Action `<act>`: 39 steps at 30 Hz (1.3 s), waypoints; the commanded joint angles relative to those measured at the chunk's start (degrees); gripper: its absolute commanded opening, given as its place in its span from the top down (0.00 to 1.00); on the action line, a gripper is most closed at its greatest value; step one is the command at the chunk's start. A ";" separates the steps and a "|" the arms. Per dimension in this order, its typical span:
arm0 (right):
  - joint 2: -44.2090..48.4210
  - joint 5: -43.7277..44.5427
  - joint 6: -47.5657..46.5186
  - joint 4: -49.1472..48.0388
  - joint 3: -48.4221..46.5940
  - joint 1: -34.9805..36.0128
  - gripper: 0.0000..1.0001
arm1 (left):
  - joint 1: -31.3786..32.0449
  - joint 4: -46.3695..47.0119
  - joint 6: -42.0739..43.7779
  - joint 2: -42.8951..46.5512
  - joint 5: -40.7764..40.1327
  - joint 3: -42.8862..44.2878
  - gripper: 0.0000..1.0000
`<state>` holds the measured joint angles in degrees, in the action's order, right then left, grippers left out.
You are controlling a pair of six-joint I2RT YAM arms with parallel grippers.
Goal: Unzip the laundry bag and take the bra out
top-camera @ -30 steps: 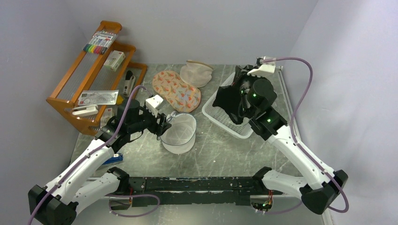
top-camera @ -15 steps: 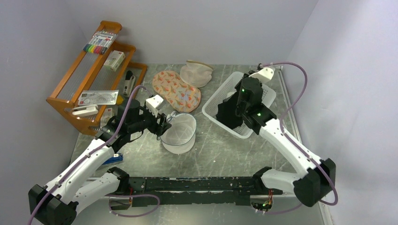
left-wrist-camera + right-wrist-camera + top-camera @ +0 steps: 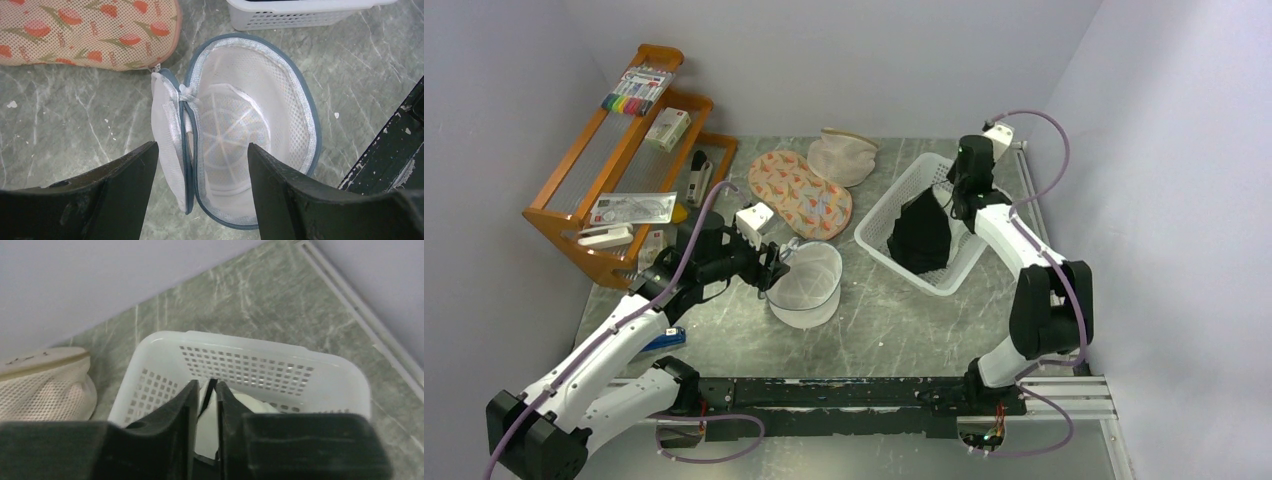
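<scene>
the worktop (image 3: 894,320) is a grey-green surface with pale veins like marble. near the middle of it the left gripper (image 3: 202,150) hovers over the laundry bag (image 3: 260,125), and its jaws are spread wide, pinching nothing. the laundry bag is one round white mesh dome with a thin grey-blue zip rim. it lies unzipped with its hollow side up. the flat lid stands on edge at the left side, between the two black fingers. inside, white ribs run out from the centre like spokes.

farther and to the right stands one white plastic basket (image 3: 871,247), with walls pierced by small square holes. the right gripper (image 3: 207,390) is above it, its jaws just opening around a thin black strap. the bra (image 3: 919,235), soft black fabric, lies in the basket, well apart from the laundry bag.

behind the laundry bag lies the orange floral pouch (image 3: 802,193), mesh with red tulips and small letters that i cannot read. at the far edge is the beige mesh pouch (image 3: 844,155), so there are three pouches in all. at the far left stands an orange wooden rack (image 3: 559,217) with three steps, carrying a pack of coloured markers (image 3: 634,92). its labels are too small to read.
</scene>
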<state>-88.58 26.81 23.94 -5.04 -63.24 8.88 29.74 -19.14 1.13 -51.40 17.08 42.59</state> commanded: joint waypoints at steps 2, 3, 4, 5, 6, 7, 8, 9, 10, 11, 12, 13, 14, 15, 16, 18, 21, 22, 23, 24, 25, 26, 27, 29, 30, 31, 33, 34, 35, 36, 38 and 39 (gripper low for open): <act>-1.46 -6.86 -2.43 6.40 -4.22 -0.10 0.57 | 0.23 0.24 0.63 -0.51 0.23 1.94 0.23; -0.92 -6.79 -2.53 7.23 -4.10 -0.11 0.49 | 0.23 0.21 0.62 -0.54 0.24 1.90 0.23; -0.21 -6.71 -2.62 8.18 -3.87 -0.11 0.39 | 0.21 0.24 0.63 -0.59 0.31 1.96 0.23; 0.45 -6.56 -2.79 8.96 -3.70 -0.13 0.33 | 0.23 0.24 0.62 -0.60 0.32 1.91 0.23; 1.45 -6.62 -2.93 9.78 -3.54 -0.03 0.28 | 0.23 0.24 0.63 -0.63 0.35 1.89 0.23; 2.26 -7.16 -3.09 10.45 -3.20 0.04 0.23 | 0.23 0.20 0.62 -0.68 0.39 1.95 0.23; 3.21 -8.26 -3.31 10.89 -2.89 0.10 0.20 | 0.23 0.21 0.70 -0.68 0.34 2.07 0.23; 4.19 -9.27 -3.56 11.33 -2.59 0.29 0.17 | 0.22 0.20 0.68 -0.64 0.37 2.05 0.23; 4.87 -10.27 -3.55 11.79 -2.15 0.68 0.15 | 0.16 0.23 0.64 -0.64 0.35 2.06 0.23; 5.60 -11.58 -3.55 12.08 -1.80 1.29 0.13 | 0.15 0.22 0.63 -0.63 0.25 2.11 0.23; 6.24 -13.09 -3.70 12.24 -1.58 1.88 0.12 | 0.10 0.23 0.63 -0.63 0.19 2.07 0.23; 6.83 -14.27 -3.92 12.29 -1.27 2.85 0.12 | 0.06 0.16 0.63 -0.63 0.26 2.06 0.23; 7.55 -15.46 -4.48 12.11 -0.88 4.03 0.11 | 0.02 0.15 0.63 -0.63 0.17 2.12 0.23; 8.43 -16.08 -5.25 11.93 -0.57 5.57 0.09 | 0.05 0.07 0.61 -0.63 0.13 2.11 0.23; 9.05 -16.58 -6.03 11.87 -0.35 7.04 0.07 | 0.06 -0.06 0.55 -0.55 -0.07 2.26 0.23; 9.80 -17.88 -7.09 12.43 -0.26 10.23 0.05 | 0.06 -0.07 0.46 -0.22 -0.51 2.17 0.23; 10.61 -21.36 -7.93 13.34 -0.14 14.30 0.04 | -0.04 0.12 0.35 0.35 -1.14 2.07 0.23; 10.80 -22.91 -8.28 13.65 -0.06 15.50 0.03 | -0.03 0.07 0.37 0.45 -1.25 2.06 0.23; 10.94 -24.46 -8.49 13.93 0.02 16.49 0.03 | -0.03 0.04 0.29 0.49 -1.36 2.21 0.23; 11.14 -25.88 -8.70 14.14 0.16 17.30 0.03 | -0.04 -0.02 0.26 0.58 -1.54 2.18 0.23; 11.45 -26.93 -8.93 14.33 0.40 18.28 0.03 | -0.03 -0.09 0.26 0.68 -1.58 2.30 0.23; 11.82 -27.80 -9.18 14.31 0.85 18.94 0.03 | -0.03 -0.10 0.20 0.80 -1.72 2.24 0.23; 12.11 -28.83 -9.52 14.27 1.17 20.46 0.02 | -0.03 -0.04 0.19 0.96 -1.88 2.26 0.23; 12.20 -31.17 -9.95 14.91 1.54 22.33 0.02 | -0.09 0.04 0.01 1.28 -2.30 2.19 0.23; 12.13 -32.16 -9.97 15.51 1.64 23.13 0.02 | -0.16 0.06 -0.03 1.40 -2.73 2.21 0.23; 11.92 -33.33 -9.85 15.96 1.75 23.88 0.02 | -0.12 0.06 -0.12 1.51 -3.14 2.22 0.24; 11.63 -36.07 -9.23 16.35 2.64 25.31 0.02 | -0.12 0.05 -0.39 1.66 -4.19 2.15 0.24; 11.67 -37.01 -8.74 16.30 3.57 26.46 0.02 | -0.12 0.00 -0.48 1.74 -4.76 2.29 0.24; 11.79 -37.61 -8.00 16.21 4.31 27.36 0.02 | -0.12 -0.09 -0.58 1.69 -5.15 2.29 0.24; 11.95 -38.44 -7.05 15.97 5.26 28.26 0.02 | -0.12 -0.11 -0.66 1.68 -5.46 2.32 0.24; 12.38 -39.55 -4.75 15.30 7.74 29.87 0.02 | -0.12 0.01 -0.93 1.67 -5.51 2.27 0.24; 12.66 -39.79 -3.49 14.99 8.71 30.71 0.02 | -0.12 0.12 -1.01 1.65 -5.40 2.25 0.24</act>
<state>-77.58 -8.75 16.62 9.72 -58.17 36.99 29.74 -19.20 0.91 -50.50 13.43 42.61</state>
